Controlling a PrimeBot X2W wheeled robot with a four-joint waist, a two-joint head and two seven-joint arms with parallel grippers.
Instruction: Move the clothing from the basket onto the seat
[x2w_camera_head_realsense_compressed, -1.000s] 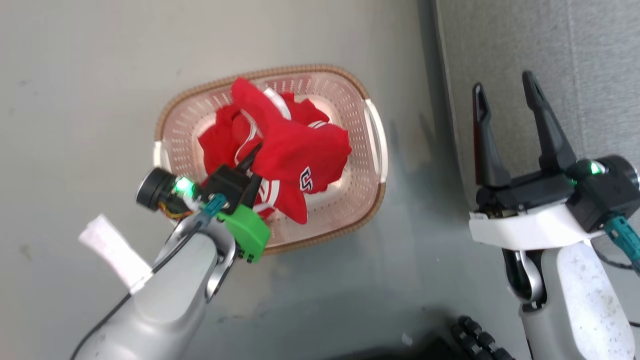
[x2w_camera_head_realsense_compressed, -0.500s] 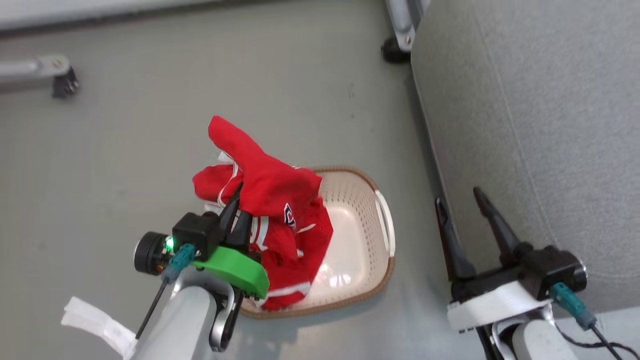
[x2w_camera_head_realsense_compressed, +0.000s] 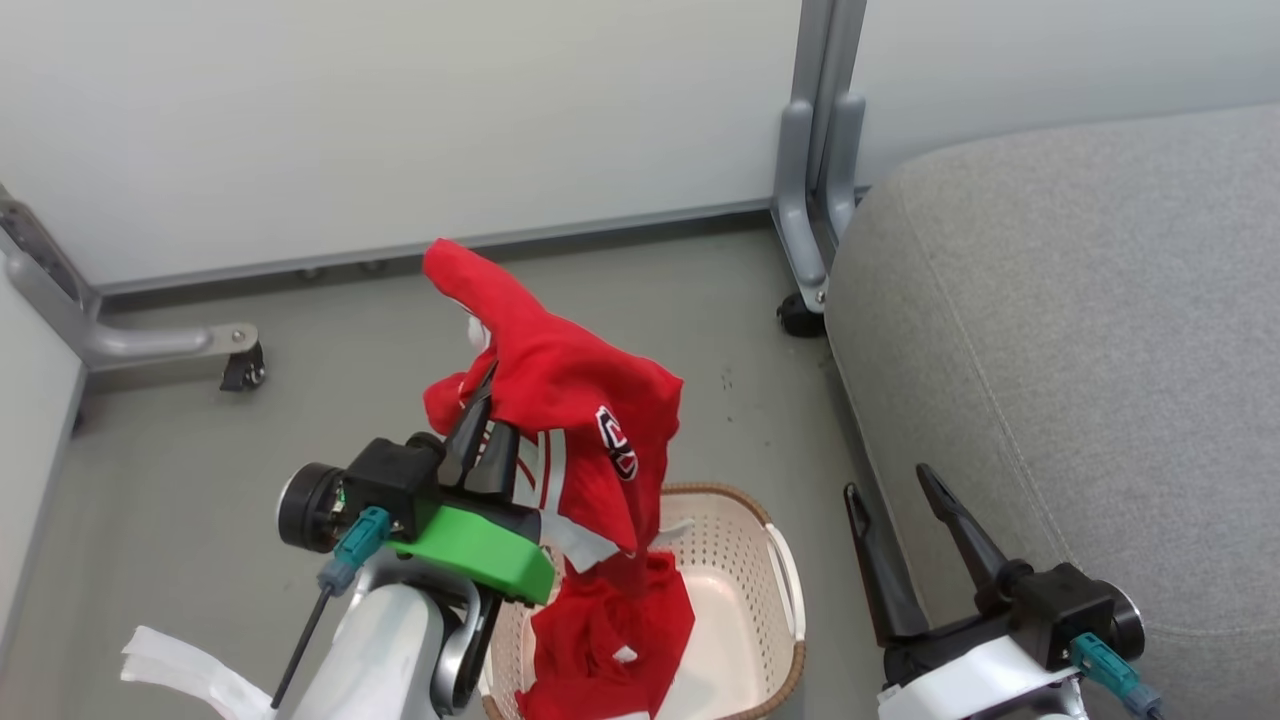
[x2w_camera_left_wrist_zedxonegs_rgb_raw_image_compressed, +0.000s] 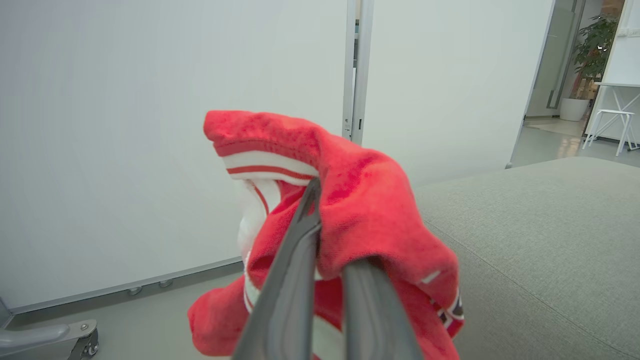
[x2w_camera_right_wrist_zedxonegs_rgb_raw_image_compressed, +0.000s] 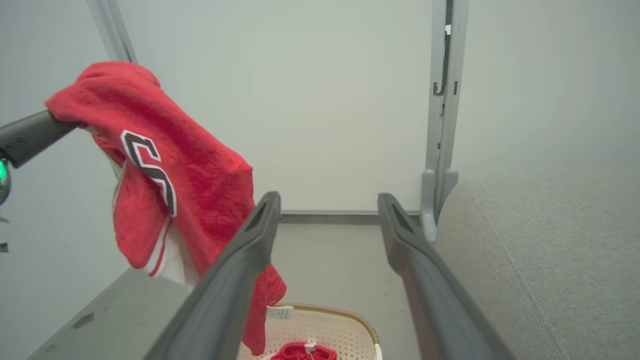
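My left gripper (x2w_camera_head_realsense_compressed: 490, 410) is shut on a red jersey (x2w_camera_head_realsense_compressed: 570, 400) with white stripes and a navy-and-white letter mark. It holds the jersey in the air above the left end of the cream basket (x2w_camera_head_realsense_compressed: 775, 575). More red cloth (x2w_camera_head_realsense_compressed: 610, 640) hangs down into the basket. In the left wrist view the jersey (x2w_camera_left_wrist_zedxonegs_rgb_raw_image_compressed: 370, 210) drapes over the right finger of the left gripper (x2w_camera_left_wrist_zedxonegs_rgb_raw_image_compressed: 335, 235). My right gripper (x2w_camera_head_realsense_compressed: 888, 480) stands open and empty between the basket and the grey seat (x2w_camera_head_realsense_compressed: 1080, 350). In the right wrist view the right gripper (x2w_camera_right_wrist_zedxonegs_rgb_raw_image_compressed: 328, 200) frames the floor, with the jersey (x2w_camera_right_wrist_zedxonegs_rgb_raw_image_compressed: 200, 175) to its left and the basket (x2w_camera_right_wrist_zedxonegs_rgb_raw_image_compressed: 345, 325) below it.
A white partition wall runs along the back. A grey metal post (x2w_camera_head_realsense_compressed: 810, 200) with a caster foot stands at the seat's far corner. Another caster leg (x2w_camera_head_realsense_compressed: 150, 340) lies at the left. Grey floor (x2w_camera_head_realsense_compressed: 330, 330) spreads left of the basket.
The left gripper has risen with the jersey, lifting it out of the basket. The head camera has tilted up, bringing the wall and more of the seat into view. The right gripper stayed open.
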